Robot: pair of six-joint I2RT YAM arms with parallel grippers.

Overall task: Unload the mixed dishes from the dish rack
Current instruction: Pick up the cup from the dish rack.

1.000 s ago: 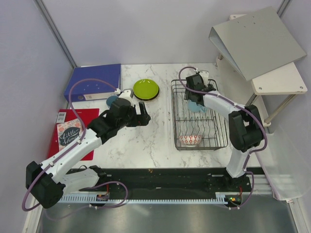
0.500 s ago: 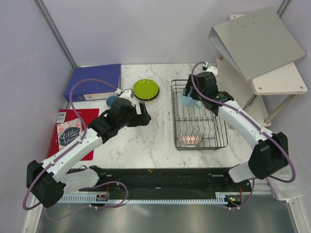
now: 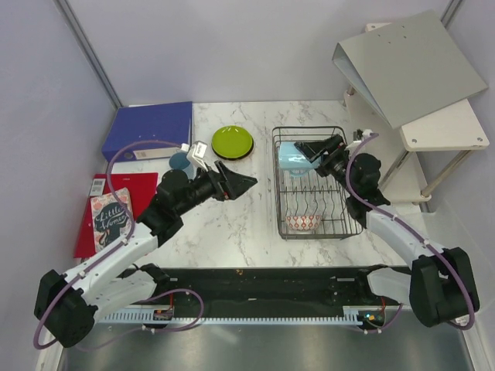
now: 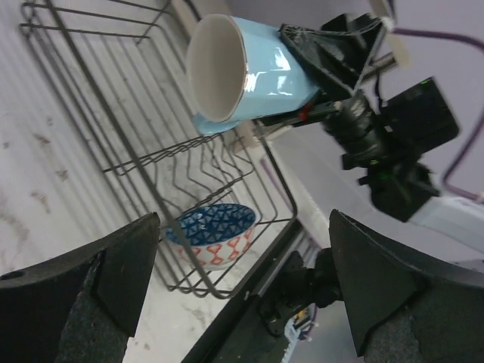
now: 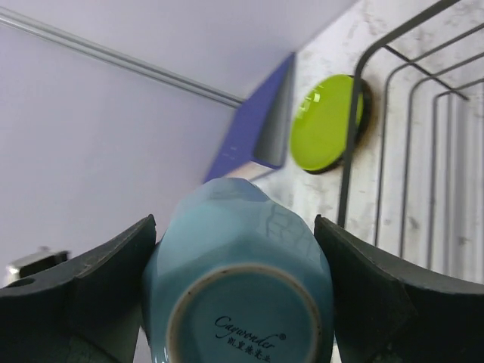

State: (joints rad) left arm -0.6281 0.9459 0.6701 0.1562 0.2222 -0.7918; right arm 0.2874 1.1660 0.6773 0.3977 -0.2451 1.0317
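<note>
My right gripper (image 3: 309, 149) is shut on a light blue cup (image 3: 291, 155), held on its side above the far end of the black wire dish rack (image 3: 357, 209). The cup's base fills the right wrist view (image 5: 242, 302), and it shows in the left wrist view (image 4: 242, 68). A red-and-white patterned bowl (image 3: 302, 223) with a blue inside (image 4: 212, 233) sits at the rack's near end. A lime green plate (image 3: 232, 141) on a black plate lies on the table left of the rack. A second light blue cup (image 3: 181, 163) stands near the binder. My left gripper (image 3: 246, 182) is open and empty, pointing towards the rack.
A blue ring binder (image 3: 148, 129) lies at the back left. A red book (image 3: 116, 209) lies at the left. A grey binder (image 3: 410, 66) rests on a white shelf (image 3: 445, 127) at the right.
My right gripper lifted the light blue cup out of the rack and tipped it on its side. My left gripper rose and tilted up to point at the rack.
</note>
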